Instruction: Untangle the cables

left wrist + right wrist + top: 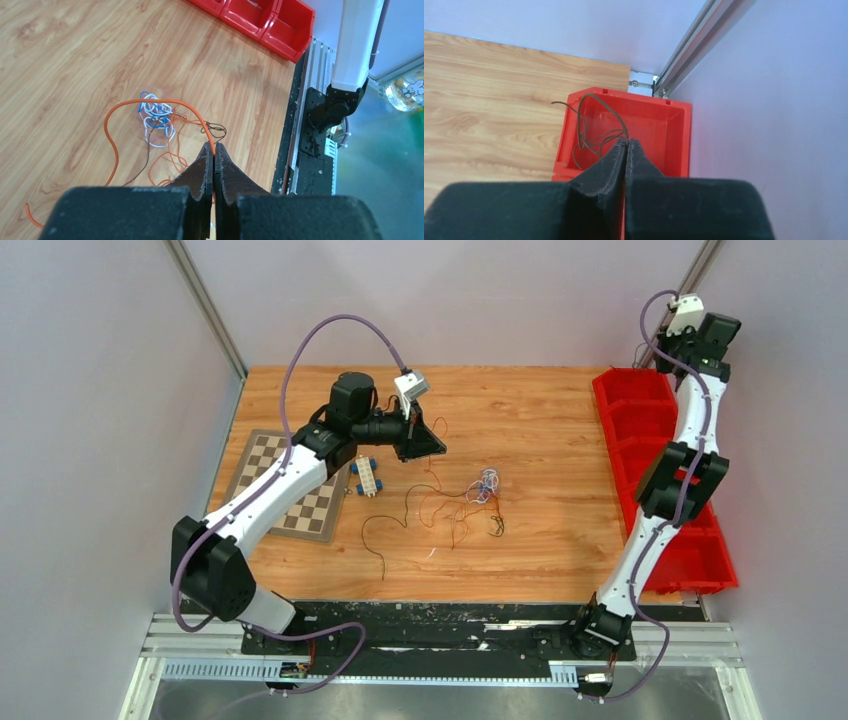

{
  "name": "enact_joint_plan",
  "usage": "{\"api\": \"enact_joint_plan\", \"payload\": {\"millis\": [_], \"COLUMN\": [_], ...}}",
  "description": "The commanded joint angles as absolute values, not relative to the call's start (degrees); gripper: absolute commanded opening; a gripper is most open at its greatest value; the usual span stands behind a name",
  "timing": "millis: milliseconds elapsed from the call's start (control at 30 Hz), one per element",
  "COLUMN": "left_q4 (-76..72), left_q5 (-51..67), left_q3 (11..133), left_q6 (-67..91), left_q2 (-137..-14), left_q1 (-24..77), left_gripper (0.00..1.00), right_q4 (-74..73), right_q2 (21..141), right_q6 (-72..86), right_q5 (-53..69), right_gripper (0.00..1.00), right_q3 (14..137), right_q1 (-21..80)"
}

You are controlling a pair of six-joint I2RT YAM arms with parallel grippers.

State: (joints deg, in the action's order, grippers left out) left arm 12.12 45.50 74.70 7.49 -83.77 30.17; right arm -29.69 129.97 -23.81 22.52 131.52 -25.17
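Closed fingertips sit nearest: the left gripper [214, 150] pinches the orange-red strand [112, 145], which arcs to the cables [470, 500] lying mid-table around a white-blue knot [157, 117]. The right gripper [626, 145], just starting to open, holds a dark brown strand [584, 120] over the far red bin [674, 130]. Risk: pulling the orange-red strand could tighten the knot or drag the springy, hair-thin loops across the smooth wood-grain table [540, 410]. Glossy wire may slip free.

Red bin [664, 125] front hidden behind right gripper [625, 143]; cables [485, 485] too fine to trace
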Motion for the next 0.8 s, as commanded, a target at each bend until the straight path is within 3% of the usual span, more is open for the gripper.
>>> {"api": "enact_joint_plan", "payload": {"millis": [0, 33, 67, 100, 200, 367, 533, 667, 767], "left_q4": [10.0, 10.0, 10.2, 10.3, 10.3, 10.9, 13.1, 13.2, 11.7], "left_q5": [47.5, 47.5, 47.7, 48.0, 49.4, 51.9, 52.6, 52.9, 53.9], "left_q3": [78.2, 78.8, 79.1, 79.7, 80.9, 83.1, 87.6, 91.7, 94.9], "left_q6": [9.7, 9.8, 9.8, 10.0, 11.3, 13.1, 14.6, 18.5, 22.0], "left_q2": [-85.5, -86.1, -86.4, -86.9, -87.4, -86.6, -86.1, -86.6, -87.4], "left_q1": [29.3, 29.2, 29.2, 29.2, 29.2, 29.4, 30.5, 31.3, 31.4], "left_gripper": [0.00, 0.00, 0.00, 0.00, 0.00, 0.00, 0.00, 0.00, 0.00], "right_q4": [-21.8, -21.4, -21.3, -21.3, -22.2, -27.4, -40.3, -41.9, -41.2], "right_q2": [134.5, 135.5, 136.3, 137.0, 135.6, 124.7, 110.1, 96.8, 88.6], "right_q6": [-25.5, -26.1, -26.9, -27.4, -27.9, -28.9, -24.9, -18.7, -17.2], "right_q5": [18.2, 17.8, 17.4, 16.9, 17.2, 25.2, 48.2, 62.8, 65.0], "right_gripper": [0.04, 0.12, 0.27, 0.48, 0.70, 0.81, 0.92, 0.96, 0.96], "right_q3": [135.7, 136.0, 136.1, 136.1, 133.6, 124.9, 116.2, 104.2, 97.3], "right_q1": [-24.8, -24.7, -24.4, -24.2, -24.0, -23.5, -21.5, -15.7, -7.5]}}
